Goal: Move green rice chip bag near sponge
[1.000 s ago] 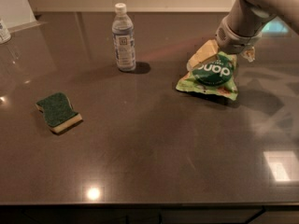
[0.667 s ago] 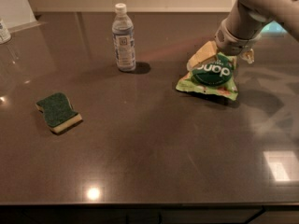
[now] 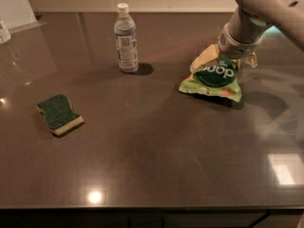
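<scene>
- Gripper (image 3: pixel 231 57) first: it sits at the far right of the table (image 3: pixel 156 146), down on the top edge of the green rice chip bag (image 3: pixel 216 77) and touching it. It is wide open and does not have hold of the bag.
- The grey arm (image 3: pixel 266 8) comes in from the upper right corner and slants down and left to the bag.
- The bag rests on the dark brown surface with its wide lower edge nearest the camera. Its dark green circle faces up and the white lettering reads upside down.
- The sponge (image 3: pixel 59 114) lies flat at the left side, well apart from the bag. Its green scrub side is up and the pale yellow foam shows along its near edge.
- A clear water bottle (image 3: pixel 126 38) with a white cap stands upright, farther back than the sponge and left of the bag, touching neither.
</scene>
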Motion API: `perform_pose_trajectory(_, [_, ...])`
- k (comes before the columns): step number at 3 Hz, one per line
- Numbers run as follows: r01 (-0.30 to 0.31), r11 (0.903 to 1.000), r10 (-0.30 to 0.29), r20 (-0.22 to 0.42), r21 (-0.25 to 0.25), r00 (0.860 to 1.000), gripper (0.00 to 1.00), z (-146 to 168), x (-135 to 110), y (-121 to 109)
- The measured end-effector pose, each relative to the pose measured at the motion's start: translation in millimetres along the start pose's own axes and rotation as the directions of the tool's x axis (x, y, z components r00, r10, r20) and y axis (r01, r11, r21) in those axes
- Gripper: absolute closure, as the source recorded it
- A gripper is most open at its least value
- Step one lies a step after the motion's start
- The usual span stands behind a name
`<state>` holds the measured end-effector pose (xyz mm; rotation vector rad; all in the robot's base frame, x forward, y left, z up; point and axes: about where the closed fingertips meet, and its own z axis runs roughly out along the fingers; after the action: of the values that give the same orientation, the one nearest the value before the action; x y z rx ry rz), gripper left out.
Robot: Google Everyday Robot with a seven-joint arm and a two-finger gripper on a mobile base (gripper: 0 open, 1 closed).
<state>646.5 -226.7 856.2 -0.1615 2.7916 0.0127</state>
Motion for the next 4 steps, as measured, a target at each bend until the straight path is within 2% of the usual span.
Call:
perform_pose_trajectory(1, [-0.012,0.9999,0.012,-0.005,-0.008,1.000,0.18,4.2,-1.4,0.7])
perform_pose_trajectory(3, [-0.012,0.9996,0.012,-0.012,-0.027,1.000,0.64,8.5,-0.1,2.9])
perform_pose_trajectory(4, [-0.011,0.9996,0.011,-0.013,-0.027,1.000,0.95,8.5,-0.3,3.3])
